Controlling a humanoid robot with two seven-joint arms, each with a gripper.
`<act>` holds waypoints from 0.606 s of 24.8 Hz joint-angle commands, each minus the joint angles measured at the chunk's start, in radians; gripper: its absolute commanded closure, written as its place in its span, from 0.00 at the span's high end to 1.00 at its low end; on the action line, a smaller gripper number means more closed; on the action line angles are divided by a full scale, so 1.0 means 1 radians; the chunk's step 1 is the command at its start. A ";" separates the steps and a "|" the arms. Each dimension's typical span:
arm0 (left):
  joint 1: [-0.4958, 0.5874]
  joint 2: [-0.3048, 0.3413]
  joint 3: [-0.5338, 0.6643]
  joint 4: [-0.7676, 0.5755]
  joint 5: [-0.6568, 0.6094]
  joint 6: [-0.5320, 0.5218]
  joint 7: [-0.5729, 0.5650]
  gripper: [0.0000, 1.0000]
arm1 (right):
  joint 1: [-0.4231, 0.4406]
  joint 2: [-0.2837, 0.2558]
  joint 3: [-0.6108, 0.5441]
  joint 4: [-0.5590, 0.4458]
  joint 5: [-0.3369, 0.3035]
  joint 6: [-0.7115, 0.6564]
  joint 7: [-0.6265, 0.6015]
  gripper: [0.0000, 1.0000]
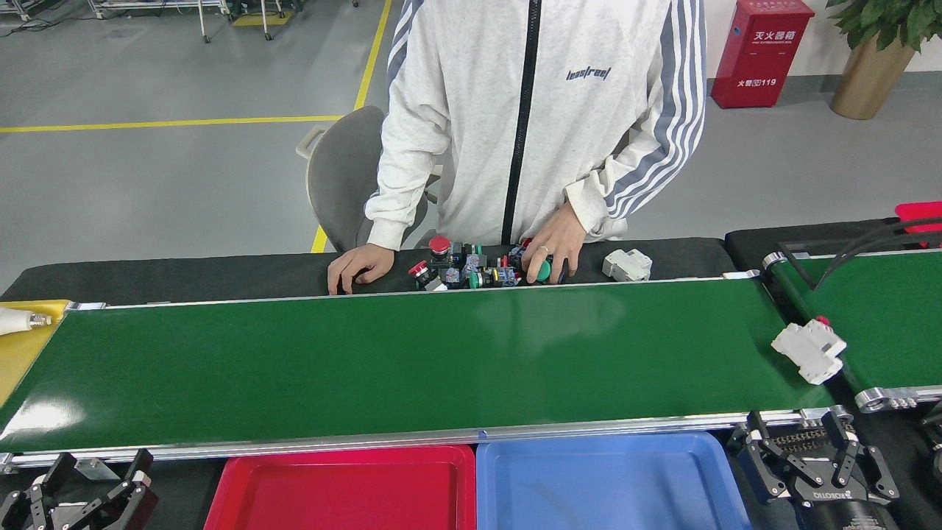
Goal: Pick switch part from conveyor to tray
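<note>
A white switch part (809, 350) lies at the right end of the long green conveyor (412, 361), half across the gap from the smaller angled belt (876, 316). A red tray (346, 493) and a blue tray (611, 486) sit below the conveyor's near rail. My right gripper (809, 456) stands open at the bottom right, below the switch part and apart from it. At the bottom left corner my left gripper (88, 478) is open with nothing in it.
A person in a white jacket stands behind the conveyor, one hand (357, 266) on the black table, the other hand (552, 250) on a pile of push-button switches (471, 266). Another white switch part (627, 265) lies beside the pile. A yellow tray (22, 346) sits far left.
</note>
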State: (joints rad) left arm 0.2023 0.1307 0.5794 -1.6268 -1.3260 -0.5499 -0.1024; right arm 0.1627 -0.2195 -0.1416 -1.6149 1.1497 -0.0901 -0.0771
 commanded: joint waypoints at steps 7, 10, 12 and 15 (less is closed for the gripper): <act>-0.004 0.012 0.005 -0.019 -0.081 0.001 0.009 1.00 | -0.118 -0.041 -0.004 0.108 0.001 0.004 0.094 1.00; -0.006 0.010 0.008 -0.018 -0.076 0.001 0.010 1.00 | -0.170 -0.046 -0.001 0.154 0.005 0.003 0.128 1.00; -0.009 0.012 0.005 -0.018 -0.076 -0.001 0.010 1.00 | -0.201 -0.044 0.002 0.185 0.005 0.004 0.155 1.00; -0.021 0.012 0.002 -0.019 -0.076 -0.005 0.010 1.00 | -0.247 -0.041 0.042 0.230 0.005 0.004 0.160 1.00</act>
State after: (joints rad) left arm 0.1923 0.1334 0.5802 -1.6336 -1.4046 -0.5480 -0.1009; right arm -0.0615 -0.2525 -0.1090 -1.3840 1.1542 -0.0877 0.0772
